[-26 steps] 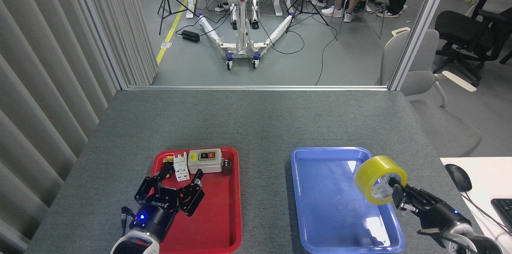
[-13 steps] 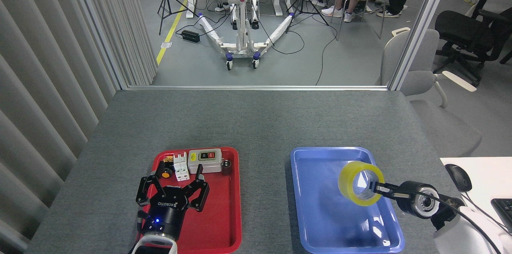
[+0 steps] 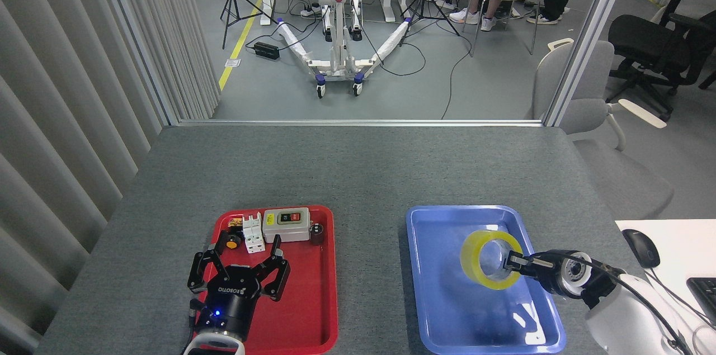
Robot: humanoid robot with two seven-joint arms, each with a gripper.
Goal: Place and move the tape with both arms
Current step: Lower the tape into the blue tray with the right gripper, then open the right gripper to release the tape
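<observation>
Grey felt-covered tabletop (image 3: 358,170) carries two shallow plastic trays side by side, well apart. Right: a blue rectangular tray (image 3: 428,310). Left: a red rectangular tray (image 3: 313,310). The wide roll of translucent yellow packing tape (image 3: 488,259) hangs above the blue tray's middle-right part, tilted on edge so its open core faces the camera and slightly right; the tray floor shows through the hole. The right gripper (image 3: 517,261) comes in from the lower right on a white wrist section with a black cable looping over it. Its black fingers (image 3: 523,261) reach into the roll's right side and pinch the wall of the roll, closed on it; the roll is carried clear of the tray floor as far as can be judged, with a faint shadow below. The left gripper (image 3: 238,274) hovers over the near half of the red tray, black body with white lettering and a blue light at its base. Its fingers (image 3: 278,275) are spread wide apart and hold nothing. At the far end of the red tray sit a small orange-capped knob (image 3: 230,244), a white terminal-like block (image 3: 253,232), a grey switch box with green and red buttons (image 3: 287,224), and a small dark cylinder (image 3: 317,233). All four lie beyond the left fingertips, not touched.
</observation>
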